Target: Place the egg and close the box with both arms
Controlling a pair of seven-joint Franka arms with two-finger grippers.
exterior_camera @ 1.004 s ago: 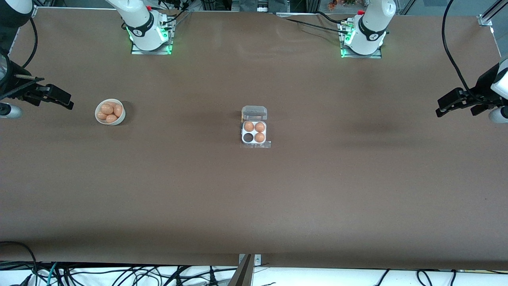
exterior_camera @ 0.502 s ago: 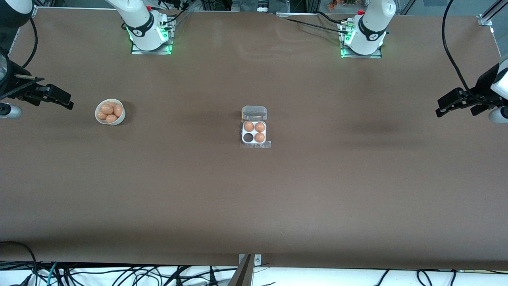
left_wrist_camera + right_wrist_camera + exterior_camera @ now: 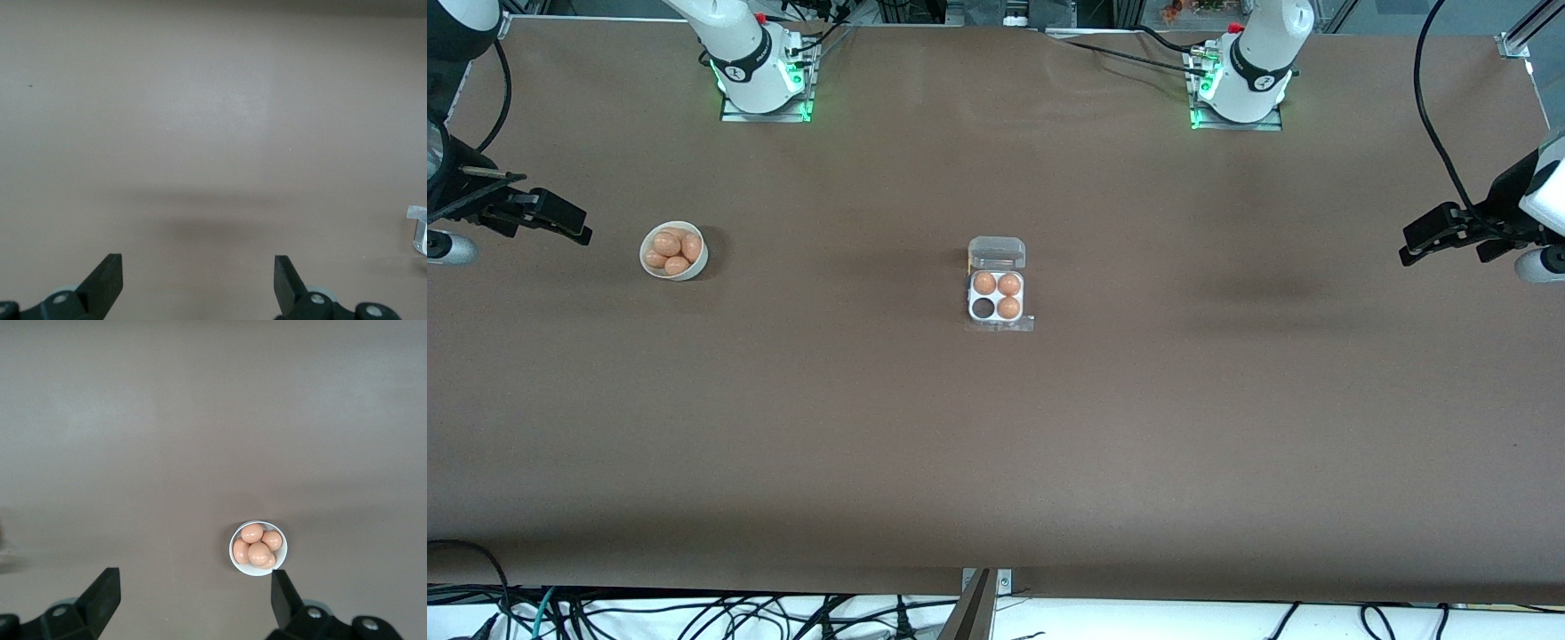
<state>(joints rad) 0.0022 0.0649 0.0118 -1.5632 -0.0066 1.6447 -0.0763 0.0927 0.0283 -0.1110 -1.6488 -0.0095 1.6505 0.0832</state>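
The box point(image 3: 970, 300) lies at the middle of the table, a white four-cell tray with its clear lid point(image 3: 997, 252) open. Three brown eggs point(image 3: 1008, 308) fill three cells; one cell point(image 3: 983, 308) is empty. A corner of the box shows in the left wrist view point(image 3: 419, 230). More eggs point(image 3: 667, 243) lie in a round white bowl point(image 3: 682, 274) toward the right arm's end. My right gripper point(image 3: 580, 234) is open and empty beside the bowl; the bowl point(image 3: 259, 573) lies ahead of the right gripper point(image 3: 193, 597). My left gripper point(image 3: 1407, 252) is open and empty over the left arm's end of the table and also shows in its own view point(image 3: 198, 280).
The brown table point(image 3: 996, 444) carries only the box and the bowl. The arm bases point(image 3: 758, 80) point(image 3: 1240, 89) stand farthest from the front camera. Cables point(image 3: 694, 613) hang below the table's near edge.
My left gripper has shifted slightly downward. The right arm, the box and the bowl have not moved.
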